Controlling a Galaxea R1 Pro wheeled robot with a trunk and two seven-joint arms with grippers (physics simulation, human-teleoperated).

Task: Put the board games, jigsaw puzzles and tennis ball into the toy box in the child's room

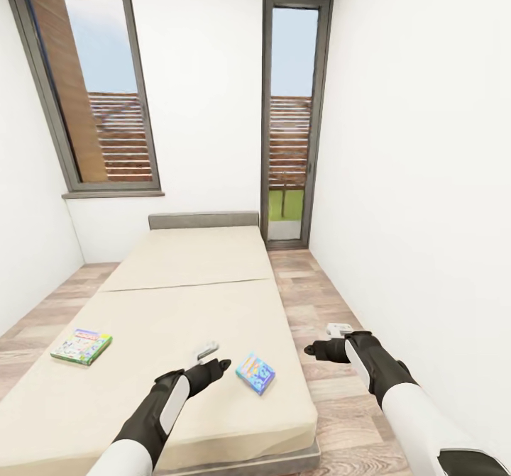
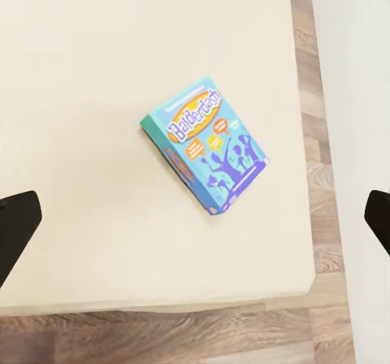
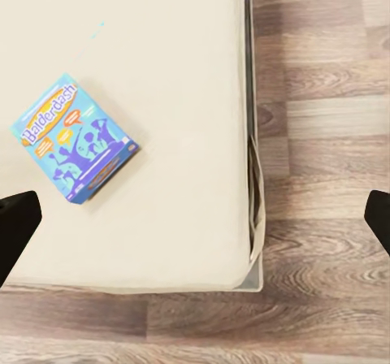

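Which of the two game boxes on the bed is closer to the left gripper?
The blue Balderdash box, just beside the left gripper near the bed's right edge. The green box lies farther off, toward the bed's left edge.

Beige bed (image 1: 191, 277) with grey headboard (image 1: 204, 220) is standing against the far white wall (image 1: 206, 107); two grey-framed windows (image 1: 89, 86) are showing sky, slatted fence; wood-plank floor (image 1: 319, 306) is running alongside.
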